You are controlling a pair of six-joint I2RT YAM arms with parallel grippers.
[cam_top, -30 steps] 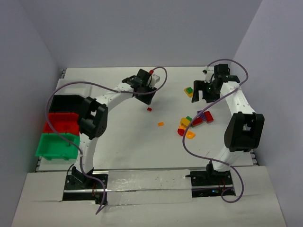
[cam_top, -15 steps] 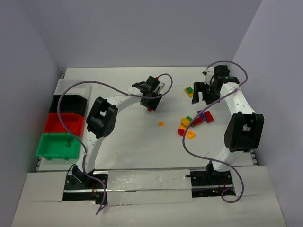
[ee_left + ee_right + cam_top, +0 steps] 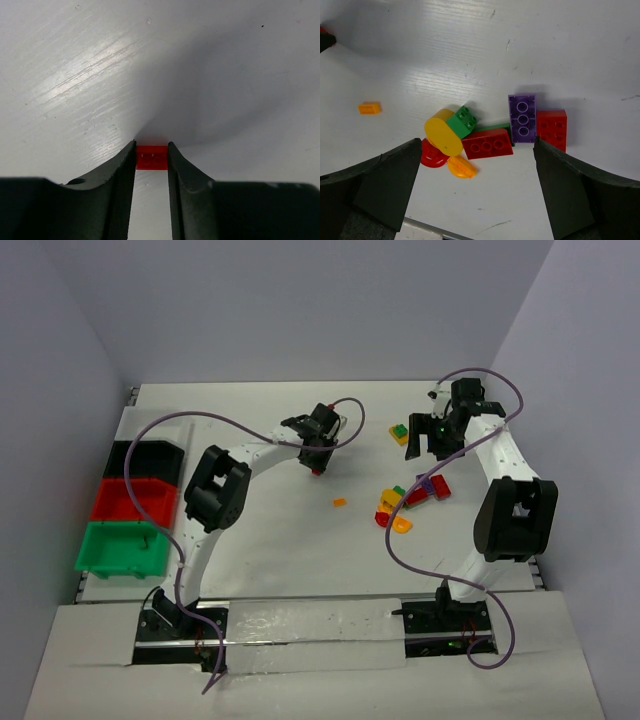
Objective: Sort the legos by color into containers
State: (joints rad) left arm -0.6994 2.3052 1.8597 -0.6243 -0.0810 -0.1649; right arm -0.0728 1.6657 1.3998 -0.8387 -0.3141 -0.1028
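A tiny red lego (image 3: 151, 157) lies on the white table, pinched at both sides by the fingertips of my left gripper (image 3: 152, 146). From the top view this left gripper (image 3: 317, 462) points down at the table's middle back, the red lego (image 3: 316, 471) at its tip. My right gripper (image 3: 477, 160) hangs open above a pile of legos: a purple brick (image 3: 522, 117), red bricks (image 3: 487, 143), a green one (image 3: 462, 121), a yellow rounded piece (image 3: 443, 132). The containers stand at the left: black (image 3: 140, 458), red (image 3: 133, 502), green (image 3: 120, 550).
A small orange lego (image 3: 340, 503) lies alone between the arms, seen too in the right wrist view as an orange lego (image 3: 369, 108). A yellow and green piece (image 3: 399, 433) sits left of the right gripper (image 3: 432, 445). Purple cables loop over both arms.
My left arm swung right and down onto the small red lego, and its jaws narrowed onto the piece. The right arm has not moved.
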